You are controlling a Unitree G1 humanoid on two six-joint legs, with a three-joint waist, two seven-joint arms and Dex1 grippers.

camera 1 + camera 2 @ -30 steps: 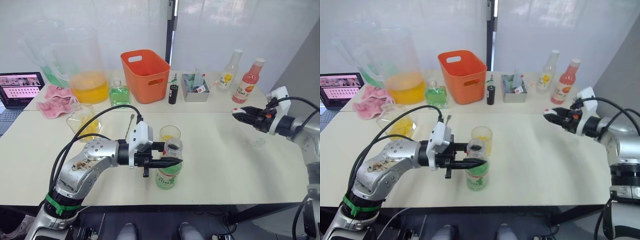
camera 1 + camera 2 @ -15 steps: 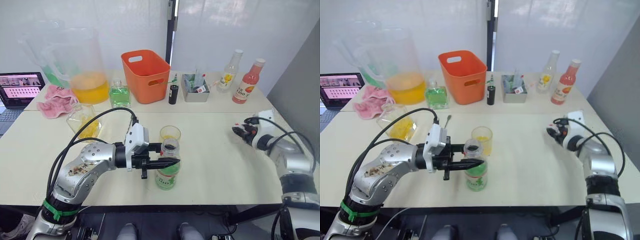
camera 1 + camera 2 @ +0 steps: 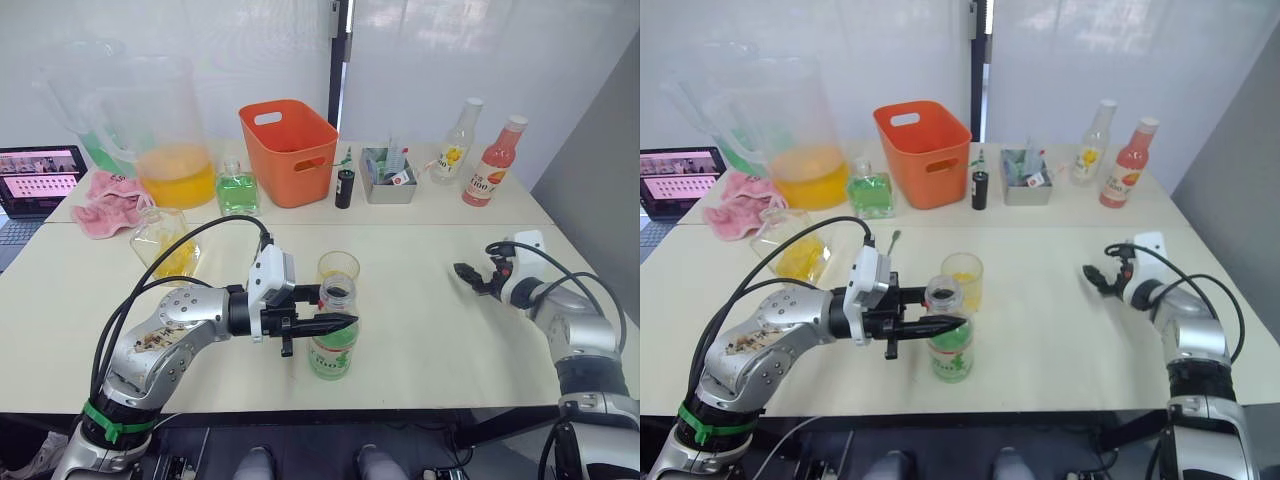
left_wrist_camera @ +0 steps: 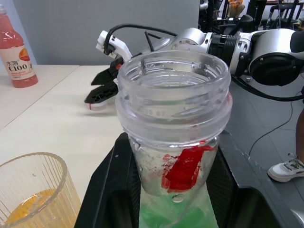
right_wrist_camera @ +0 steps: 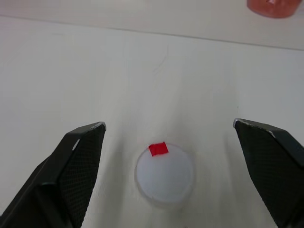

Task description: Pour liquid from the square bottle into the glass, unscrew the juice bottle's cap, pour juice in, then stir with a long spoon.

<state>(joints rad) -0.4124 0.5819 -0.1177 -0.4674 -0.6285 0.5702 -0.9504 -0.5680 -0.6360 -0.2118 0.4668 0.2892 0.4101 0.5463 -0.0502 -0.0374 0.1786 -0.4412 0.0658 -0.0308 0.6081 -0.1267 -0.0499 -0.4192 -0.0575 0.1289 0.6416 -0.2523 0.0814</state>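
Juice bottle (image 3: pixel 332 335) clear, green-and-white label, red patch under neck. Cap (image 5: pixel 165 173) white, small red square. Glass (image 3: pixel 339 270) ribbed clear, yellow liquid (image 4: pixel 28 210). Bench (image 3: pixel 420 300) cream.

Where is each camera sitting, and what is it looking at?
Left eye and right eye views: on the head, looking down over the table; both arms show, the left pincer clamped on the juice bottle.
Left wrist view: looks along its fingers at the bottle's open neck, the glass beside it.
Right wrist view: looks down between open fingers at the cap lying on the table.
Shared: the left wrist view also shows the right pincer.
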